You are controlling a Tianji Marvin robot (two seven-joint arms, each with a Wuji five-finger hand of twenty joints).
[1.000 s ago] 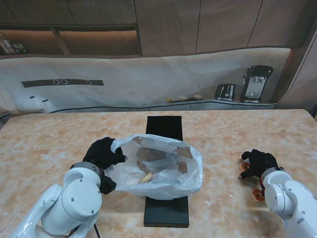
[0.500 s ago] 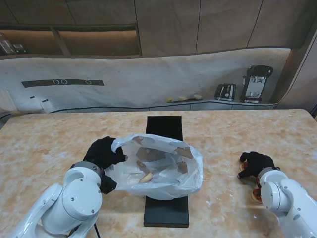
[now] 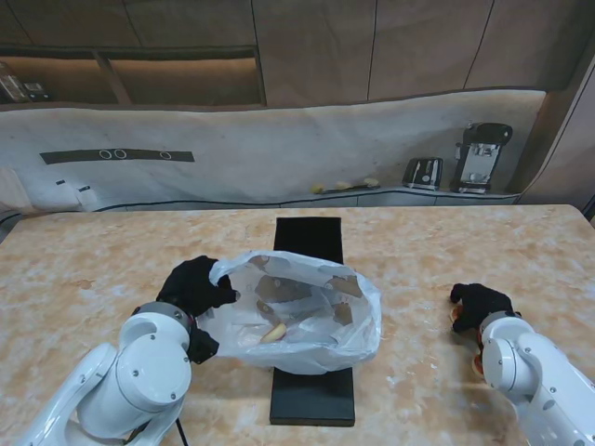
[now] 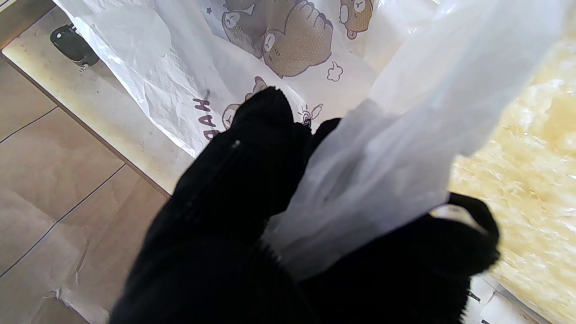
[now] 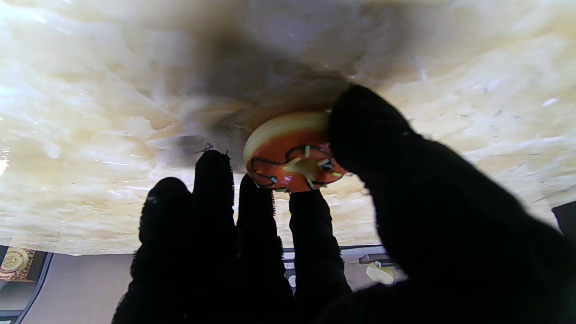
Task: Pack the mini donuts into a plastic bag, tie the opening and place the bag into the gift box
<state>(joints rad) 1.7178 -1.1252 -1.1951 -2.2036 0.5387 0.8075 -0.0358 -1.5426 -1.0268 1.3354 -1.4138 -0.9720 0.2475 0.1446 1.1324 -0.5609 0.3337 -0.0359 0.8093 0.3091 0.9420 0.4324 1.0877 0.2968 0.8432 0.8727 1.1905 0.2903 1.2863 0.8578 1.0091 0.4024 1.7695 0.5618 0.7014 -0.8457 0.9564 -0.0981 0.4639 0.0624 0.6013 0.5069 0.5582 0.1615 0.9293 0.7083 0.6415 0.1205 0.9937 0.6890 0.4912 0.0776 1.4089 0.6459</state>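
A clear plastic bag point(image 3: 302, 316) with brown bear prints lies open across a flat black gift box point(image 3: 310, 238) at the table's middle. A pale donut point(image 3: 273, 332) shows inside it. My left hand point(image 3: 193, 286) is shut on the bag's left rim; in the left wrist view the film point(image 4: 396, 148) is pinched between thumb and fingers point(image 4: 265, 135). At the right, my right hand point(image 3: 480, 301) covers an orange-glazed mini donut point(image 3: 455, 317) on the table. In the right wrist view the thumb and one fingertip point(image 5: 310, 202) press against the mini donut point(image 5: 290, 157).
A second mini donut point(image 3: 477, 364) lies nearer to me, half hidden by my right forearm. The marble table point(image 3: 93, 269) stretches to both sides. Beyond its far edge a printed kitchen backdrop shows a toaster point(image 3: 423, 171) and a coffee machine point(image 3: 481, 155).
My right forearm has swung leftward and the hand has drawn in over the orange donut, fingers closing on it. The left hand and the bag have stayed still.
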